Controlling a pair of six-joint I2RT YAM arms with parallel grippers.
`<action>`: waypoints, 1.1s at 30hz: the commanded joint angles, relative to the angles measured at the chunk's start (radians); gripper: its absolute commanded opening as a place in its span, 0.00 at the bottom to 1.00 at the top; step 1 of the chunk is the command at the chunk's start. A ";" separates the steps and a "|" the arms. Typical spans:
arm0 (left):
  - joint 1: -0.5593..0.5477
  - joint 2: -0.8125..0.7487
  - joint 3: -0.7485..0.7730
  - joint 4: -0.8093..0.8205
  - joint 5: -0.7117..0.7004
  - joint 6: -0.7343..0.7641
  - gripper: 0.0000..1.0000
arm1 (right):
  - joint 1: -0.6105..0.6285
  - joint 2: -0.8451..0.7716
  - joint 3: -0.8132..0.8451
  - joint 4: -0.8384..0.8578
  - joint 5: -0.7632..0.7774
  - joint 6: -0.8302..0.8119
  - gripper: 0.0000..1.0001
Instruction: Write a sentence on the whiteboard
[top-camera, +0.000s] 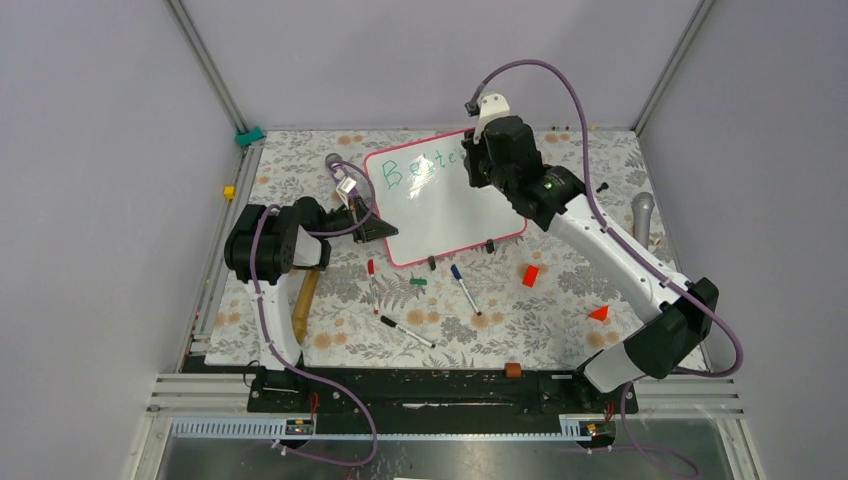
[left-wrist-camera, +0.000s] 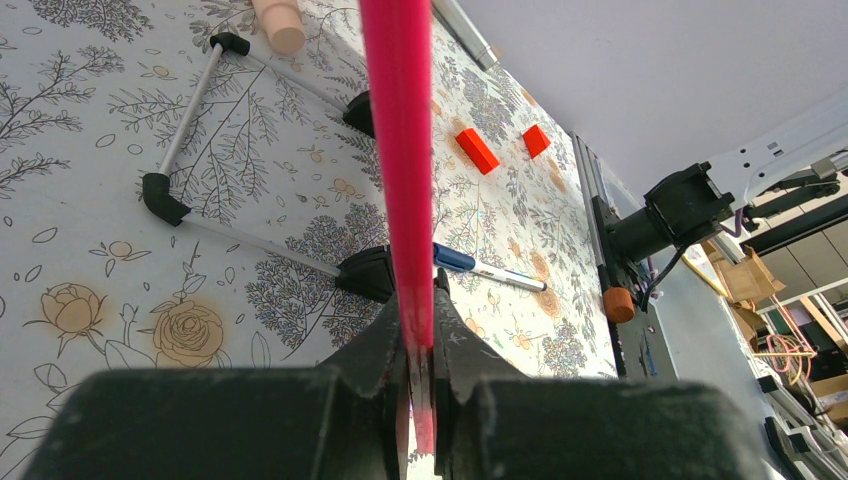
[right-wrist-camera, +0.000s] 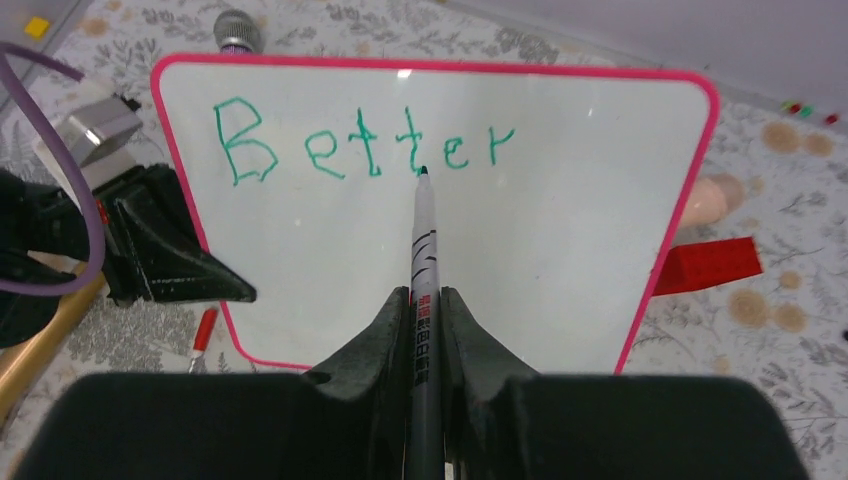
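Observation:
The whiteboard (top-camera: 450, 215), white with a pink-red frame, stands tilted at the middle back of the table. In the right wrist view the whiteboard (right-wrist-camera: 540, 250) bears one green word of the sentence, "Better" (right-wrist-camera: 360, 150). My right gripper (right-wrist-camera: 425, 300) is shut on a green marker (right-wrist-camera: 422, 230), whose tip is off the board, in that view in line with the base of the second "t". From above, my right gripper (top-camera: 470, 160) covers the end of the word. My left gripper (left-wrist-camera: 420, 330) is shut on the board's pink-red frame (left-wrist-camera: 400, 150), at the board's left edge (top-camera: 375, 228).
On the floral mat in front of the board lie a red marker (top-camera: 372, 280), a blue marker (top-camera: 463, 285), a black marker (top-camera: 407, 332) and a green cap (top-camera: 418, 283). Two red blocks (top-camera: 530, 275) lie at the right. A wooden handle (top-camera: 305, 300) lies by the left arm.

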 joint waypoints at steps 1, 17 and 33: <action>-0.021 0.023 -0.012 0.045 0.129 0.095 0.00 | 0.023 -0.036 -0.068 0.046 -0.087 0.082 0.00; -0.021 0.025 -0.012 0.044 0.131 0.094 0.00 | 0.029 -0.045 0.011 0.111 -0.153 -0.011 0.00; -0.020 0.023 -0.014 0.045 0.126 0.095 0.00 | -0.086 0.001 -0.006 0.492 -0.452 -0.181 0.00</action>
